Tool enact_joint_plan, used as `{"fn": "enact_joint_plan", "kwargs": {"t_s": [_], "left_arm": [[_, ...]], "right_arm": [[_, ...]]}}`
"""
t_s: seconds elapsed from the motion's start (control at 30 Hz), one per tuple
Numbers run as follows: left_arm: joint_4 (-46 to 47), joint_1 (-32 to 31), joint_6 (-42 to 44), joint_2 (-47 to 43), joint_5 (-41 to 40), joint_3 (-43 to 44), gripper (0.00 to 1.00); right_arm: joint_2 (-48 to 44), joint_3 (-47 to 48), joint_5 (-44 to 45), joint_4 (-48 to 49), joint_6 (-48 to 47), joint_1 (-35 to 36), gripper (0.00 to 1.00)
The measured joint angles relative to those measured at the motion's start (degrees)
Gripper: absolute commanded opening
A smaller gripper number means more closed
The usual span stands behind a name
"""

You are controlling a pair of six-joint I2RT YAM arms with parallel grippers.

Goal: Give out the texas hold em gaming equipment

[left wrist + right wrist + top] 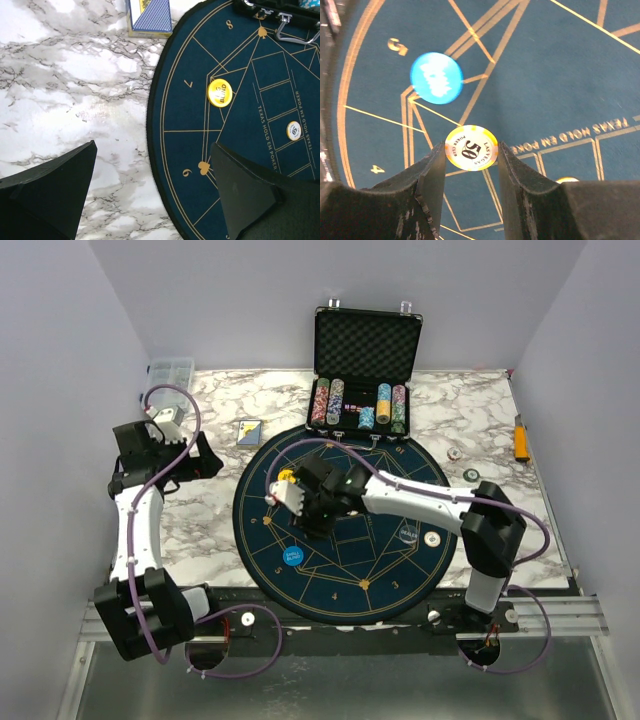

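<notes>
- Left arm (pixel 135 530): white shells between chunky black joint housings; a purple cable (pixel 168 388) loops along it, back from the fingers
- Right arm (pixel 412 498): same white shells and black joints; a second purple cable (pixel 546 535) trails well behind the fingers
- Left gripper (pixel 152 170): matte black wedge fingers (pixel 55 195); smooth, tapering tips
- Right gripper (pixel 471 150): black fingers (pixel 427 185); rough, ridged inner edges

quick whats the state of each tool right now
left tool: open, holding nothing
right tool: closed on the 50 chip

Blurred lettering on blue disc (pixel 436 78)
</notes>
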Motion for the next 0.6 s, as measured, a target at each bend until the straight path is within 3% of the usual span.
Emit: {"fn": "enact_joint_plan", "kwargs": {"t_s": [0.2,0.6], "left_arm": [[-1.68,2.84,-0.90,2.38,0.68,1.01,0.98],[-1.97,6.34,-2.32,3.02,0.63,1.84,0.98]], "right_arm": [[2.16,1.09,-0.04,2.01,0.09,7.08,0.32],[15.63,13.35,0.85,7.34,1.95,10.49,0.35]]}}
